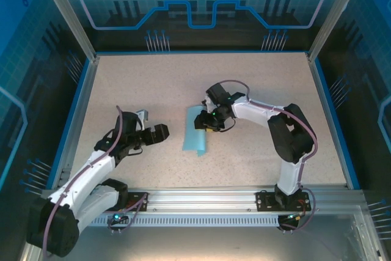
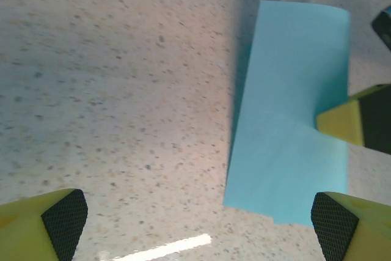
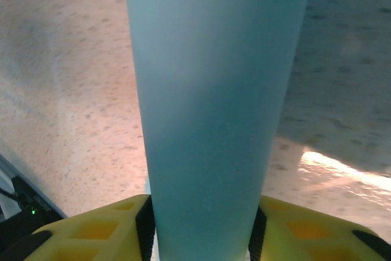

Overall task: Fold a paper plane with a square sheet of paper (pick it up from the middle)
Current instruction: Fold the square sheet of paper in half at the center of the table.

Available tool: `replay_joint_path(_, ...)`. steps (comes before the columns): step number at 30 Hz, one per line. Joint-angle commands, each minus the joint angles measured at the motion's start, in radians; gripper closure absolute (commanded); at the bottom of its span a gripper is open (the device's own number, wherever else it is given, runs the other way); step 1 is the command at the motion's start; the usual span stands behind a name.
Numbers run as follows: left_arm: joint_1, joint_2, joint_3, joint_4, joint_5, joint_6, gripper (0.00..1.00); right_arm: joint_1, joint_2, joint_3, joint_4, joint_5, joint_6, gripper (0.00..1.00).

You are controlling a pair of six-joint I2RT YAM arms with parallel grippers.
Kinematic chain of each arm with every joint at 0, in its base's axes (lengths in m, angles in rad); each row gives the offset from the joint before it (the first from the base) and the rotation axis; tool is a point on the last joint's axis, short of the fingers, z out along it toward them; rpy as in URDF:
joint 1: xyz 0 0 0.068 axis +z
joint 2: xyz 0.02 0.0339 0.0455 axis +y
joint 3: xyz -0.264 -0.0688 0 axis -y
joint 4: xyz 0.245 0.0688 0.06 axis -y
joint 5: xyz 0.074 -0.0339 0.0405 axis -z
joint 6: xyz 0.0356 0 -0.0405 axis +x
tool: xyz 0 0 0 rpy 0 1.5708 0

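Note:
The square sheet of paper (image 1: 195, 134) is light blue and lies mid-table, bent over into a narrow strip. My right gripper (image 1: 211, 120) sits over its far right part. In the right wrist view the sheet (image 3: 214, 90) bows up in an arch between the black pads (image 3: 145, 224), touching both, and the right gripper (image 3: 201, 233) is opening around it. My left gripper (image 1: 160, 132) hovers left of the sheet, open and holding nothing. In the left wrist view the paper (image 2: 293, 90) lies ahead to the right, a right finger (image 2: 348, 121) pressing on it. No paper plane is in view.
The speckled beige table (image 1: 153, 84) is bordered by a blue rim and aluminium frame posts (image 1: 64, 10). A metal rail (image 1: 201, 198) with both arm bases runs along the near edge. The left gripper (image 2: 198, 230) has bare tabletop under it.

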Motion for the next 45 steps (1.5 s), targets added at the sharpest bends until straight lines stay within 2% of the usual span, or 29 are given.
replay_joint_path(1, -0.049, 0.059, 0.064, 0.035, 0.095, 0.004, 0.01, -0.03, -0.043, -0.058, 0.031, -0.035, -0.019, 0.5)
replay_joint_path(6, -0.137, 0.172, 0.122, 0.058, 0.094, -0.005, 0.02, -0.078, -0.108, -0.141, 0.0, 0.016, -0.065, 0.32)
replay_joint_path(12, -0.212, 0.295, 0.167, 0.105, 0.076, -0.046, 0.09, -0.092, -0.146, -0.178, -0.059, 0.048, -0.14, 0.24)
replay_joint_path(15, -0.232, 0.338, 0.185, 0.121, 0.064, -0.063, 0.11, -0.093, -0.132, -0.17, -0.091, 0.073, -0.163, 0.24)
replay_joint_path(21, -0.264, 0.404, 0.221, 0.133, 0.054, -0.092, 0.17, -0.092, -0.135, -0.161, -0.128, 0.155, -0.17, 0.31)
replay_joint_path(24, -0.268, 0.442, 0.234, 0.158, 0.061, -0.115, 0.22, -0.091, -0.139, -0.154, -0.126, 0.175, -0.168, 0.33)
replay_joint_path(28, -0.28, 0.515, 0.275, 0.18, 0.081, -0.142, 0.37, -0.092, -0.114, -0.142, -0.141, 0.234, -0.162, 0.41)
replay_joint_path(32, -0.292, 0.592, 0.325, 0.188, 0.098, -0.172, 0.43, -0.093, -0.103, -0.15, -0.133, 0.243, -0.158, 0.45)
replay_joint_path(37, -0.303, 0.665, 0.371, 0.19, 0.124, -0.195, 0.45, -0.09, -0.109, -0.159, -0.135, 0.229, -0.201, 0.42)
replay_joint_path(40, -0.303, 0.693, 0.385, 0.184, 0.138, -0.203, 0.49, -0.089, -0.116, -0.159, -0.135, 0.195, -0.241, 0.37)
replay_joint_path(45, -0.304, 0.724, 0.389, 0.196, 0.15, -0.229, 0.55, -0.075, -0.087, -0.138, -0.157, 0.153, -0.29, 0.35)
